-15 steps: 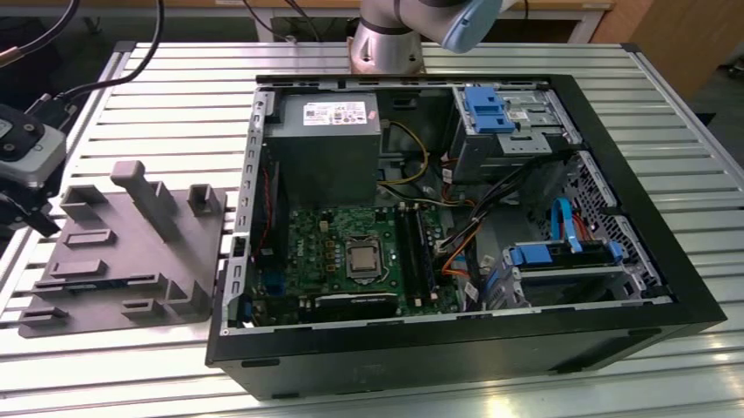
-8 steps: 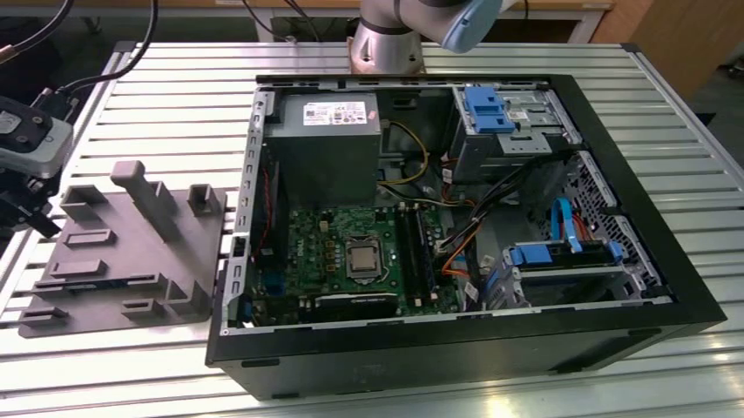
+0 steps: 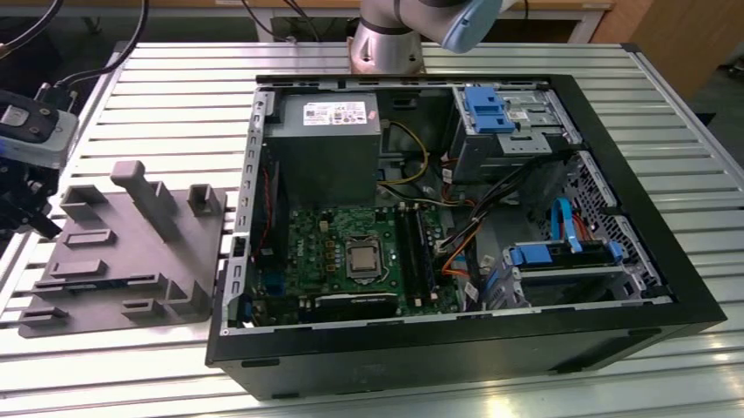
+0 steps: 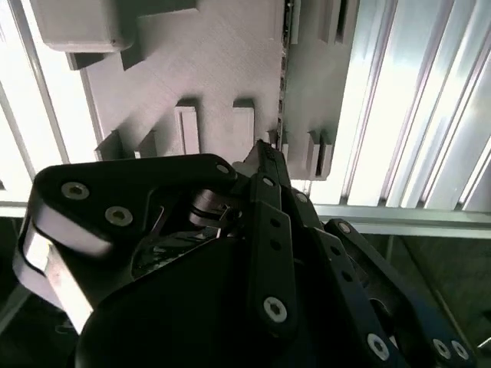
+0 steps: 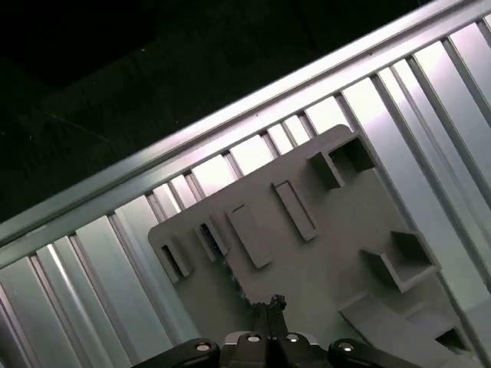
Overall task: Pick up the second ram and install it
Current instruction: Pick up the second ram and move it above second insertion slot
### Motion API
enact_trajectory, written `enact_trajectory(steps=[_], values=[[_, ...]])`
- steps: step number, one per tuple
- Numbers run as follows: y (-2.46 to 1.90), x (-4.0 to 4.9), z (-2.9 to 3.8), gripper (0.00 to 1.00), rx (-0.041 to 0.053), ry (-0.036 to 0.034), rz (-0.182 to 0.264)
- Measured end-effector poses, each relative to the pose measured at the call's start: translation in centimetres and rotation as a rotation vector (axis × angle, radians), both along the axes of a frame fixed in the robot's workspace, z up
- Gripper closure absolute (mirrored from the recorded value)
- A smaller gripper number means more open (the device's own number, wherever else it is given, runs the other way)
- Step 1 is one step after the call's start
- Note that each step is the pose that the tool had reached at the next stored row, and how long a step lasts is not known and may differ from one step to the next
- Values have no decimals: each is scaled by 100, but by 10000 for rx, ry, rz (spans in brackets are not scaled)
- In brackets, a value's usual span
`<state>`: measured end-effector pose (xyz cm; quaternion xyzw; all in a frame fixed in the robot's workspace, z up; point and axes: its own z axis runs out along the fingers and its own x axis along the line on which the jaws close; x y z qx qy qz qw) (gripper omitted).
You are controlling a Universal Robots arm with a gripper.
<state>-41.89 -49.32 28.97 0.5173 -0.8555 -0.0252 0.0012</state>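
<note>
The tool [image 4: 265, 152] is down over the grey moulded tray [image 4: 215, 69]. In both wrist views its two black fingers are drawn right together, and I can make out no gap between the tips. Running straight out from those tips is the second ram [image 4: 285, 77], a thin dark strip seen edge-on. It stands on its long edge in the tray, and its near end meets the fingertips, so the tool looks clamped on it. The first wrist view shows the same contact: the tool [image 5: 268, 304] sits at the end of the ram's [image 5: 239, 280] toothed-looking edge. Two raised rectangular ribs of the tray [image 5: 337, 253] lie to one side of that edge and small slots lie to the other. Beyond the tool, off to one side of the ram, a tall block rises from the tray. Under the tray is the ribbed aluminium counter [image 5: 92, 268]. In the exterior view the tool [image 3: 44, 228] is at the tray's [image 3: 117, 252] edge on the exterior view's left. The open computer case [image 3: 651, 287], with its green motherboard [image 3: 337, 235], lies well apart from the tool, toward the exterior view's right. The arm [image 3: 395, 35] rises behind the case.
</note>
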Motion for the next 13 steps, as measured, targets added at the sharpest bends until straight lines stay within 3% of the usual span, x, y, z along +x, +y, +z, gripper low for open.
enact_trajectory(steps=[13], values=[[0, 0, -33, 89, -1, 1, 2373]])
